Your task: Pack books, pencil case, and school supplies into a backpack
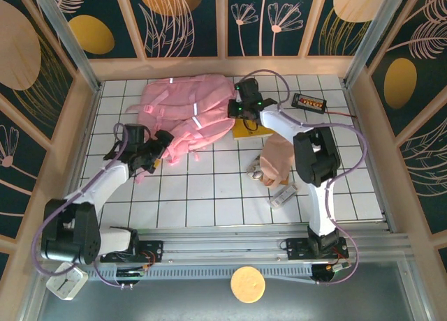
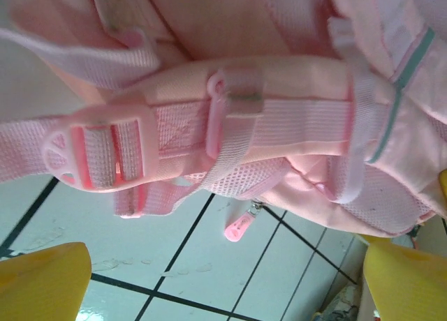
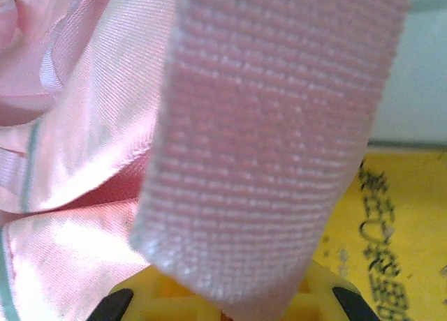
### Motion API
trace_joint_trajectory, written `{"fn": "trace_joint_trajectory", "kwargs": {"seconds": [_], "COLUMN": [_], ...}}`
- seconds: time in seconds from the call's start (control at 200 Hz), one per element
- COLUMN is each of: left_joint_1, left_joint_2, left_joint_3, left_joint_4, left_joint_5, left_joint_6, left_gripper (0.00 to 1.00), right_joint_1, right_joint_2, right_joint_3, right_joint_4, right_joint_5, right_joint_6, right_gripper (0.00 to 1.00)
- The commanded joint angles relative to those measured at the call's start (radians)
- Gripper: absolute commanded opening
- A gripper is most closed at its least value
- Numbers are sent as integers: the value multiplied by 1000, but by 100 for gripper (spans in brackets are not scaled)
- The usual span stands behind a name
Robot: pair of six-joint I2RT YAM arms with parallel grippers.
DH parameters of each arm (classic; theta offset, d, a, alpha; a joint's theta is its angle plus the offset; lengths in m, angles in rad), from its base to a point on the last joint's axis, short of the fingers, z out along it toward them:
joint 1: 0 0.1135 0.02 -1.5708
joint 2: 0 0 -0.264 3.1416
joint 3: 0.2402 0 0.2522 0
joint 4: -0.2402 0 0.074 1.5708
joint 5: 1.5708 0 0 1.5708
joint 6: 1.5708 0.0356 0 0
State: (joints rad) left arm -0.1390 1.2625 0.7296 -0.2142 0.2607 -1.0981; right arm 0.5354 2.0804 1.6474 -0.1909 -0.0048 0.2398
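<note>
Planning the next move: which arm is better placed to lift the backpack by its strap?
Right, probably. The right gripper is shut on a pink webbing strap of the backpack, beside the yellow book; the left gripper hangs open short of it, holding nothing.

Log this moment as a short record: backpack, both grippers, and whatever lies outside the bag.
backpack: lying on the far half of the table
left gripper: open, at the backpack's near edge, holding nothing
right gripper: shut on the backpack's pink webbing strap
yellow book: beside the backpack, partly under the right arm
pencil case: on the table, outside the backpack
whitish block: on the table, near the pencil case
</note>
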Motion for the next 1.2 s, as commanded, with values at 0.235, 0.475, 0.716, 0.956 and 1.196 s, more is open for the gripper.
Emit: {"fn": "trace_joint_trajectory", "kwargs": {"seconds": [0.235,0.475,0.716,0.956,1.196], "left_joint_1": [39,90,146,147,146], "left_joint_2": [-218,-350,-427,-643,-723], "left_joint_3": [25,-16,-78,25,143], "left_joint_4": [-171,-224,-244,-236,-18], "left_joint_5": [-10,-12,8,32,162], "left_joint_6": [30,4,-23,-141,-285], "left_gripper": [99,99,99,99,99], "right_joint_1": [223,293,304,340,422], "right_joint_2": [-46,-15,-200,-412,-448], "right_joint_3": [193,332,60,-303,-404], "right_joint_4": [848,838,820,803,786], "right_joint_5": [277,99,-20,-3,17], "right_joint_6": [-1140,-1364,-1428,-1437,-1424], "right_gripper": [0,0,0,0,0]}}
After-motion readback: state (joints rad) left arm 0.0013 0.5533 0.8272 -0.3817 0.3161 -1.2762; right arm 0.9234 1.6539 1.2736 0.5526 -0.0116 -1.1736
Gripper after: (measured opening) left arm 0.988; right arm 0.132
